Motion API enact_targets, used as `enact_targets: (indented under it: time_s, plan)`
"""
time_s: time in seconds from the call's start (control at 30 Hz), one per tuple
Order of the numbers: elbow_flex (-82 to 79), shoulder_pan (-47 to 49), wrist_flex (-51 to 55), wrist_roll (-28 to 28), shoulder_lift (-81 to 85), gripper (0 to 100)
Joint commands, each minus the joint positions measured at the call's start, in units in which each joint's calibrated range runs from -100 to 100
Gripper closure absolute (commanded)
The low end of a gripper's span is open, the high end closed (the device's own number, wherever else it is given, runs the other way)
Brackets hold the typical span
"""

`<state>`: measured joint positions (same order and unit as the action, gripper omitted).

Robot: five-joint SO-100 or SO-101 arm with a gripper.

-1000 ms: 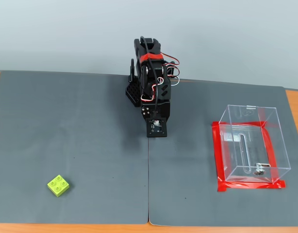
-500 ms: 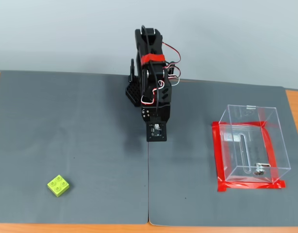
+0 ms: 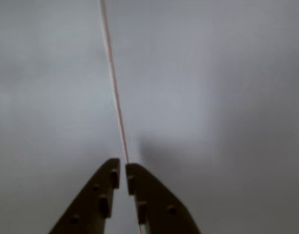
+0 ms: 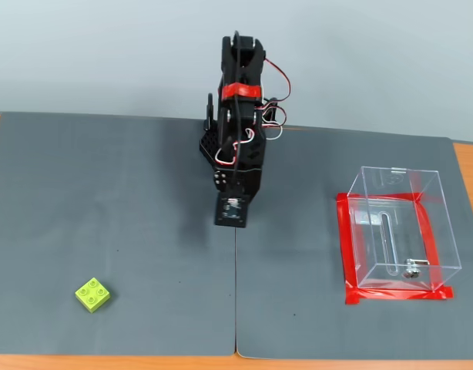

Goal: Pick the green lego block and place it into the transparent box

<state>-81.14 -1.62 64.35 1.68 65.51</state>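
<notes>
The green lego block (image 4: 92, 294) lies on the grey mat at the front left of the fixed view, studs up. The transparent box (image 4: 444, 240) stands at the right, edged by red tape (image 4: 350, 248). My gripper (image 4: 233, 222) hangs from the folded black arm at the middle of the mat, pointing down, far from both block and box. In the wrist view my gripper (image 3: 122, 166) has its two dark fingers almost touching, with nothing between them. Block and box are out of the wrist view.
Two grey mats meet at a thin seam (image 4: 236, 308) that runs under the gripper; it also shows in the wrist view (image 3: 115, 92). The wooden table edge (image 4: 221, 362) shows along the front. A grey wall stands behind the arm.
</notes>
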Motion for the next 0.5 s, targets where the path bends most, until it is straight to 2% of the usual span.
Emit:
enact_targets:
  time_s: [0.0,0.47]
  plan:
    - [7.2,-3.2,-0.7,0.0,-5.1,98]
    - [28.3,-11.2,-0.6,-0.2,-20.3,98]
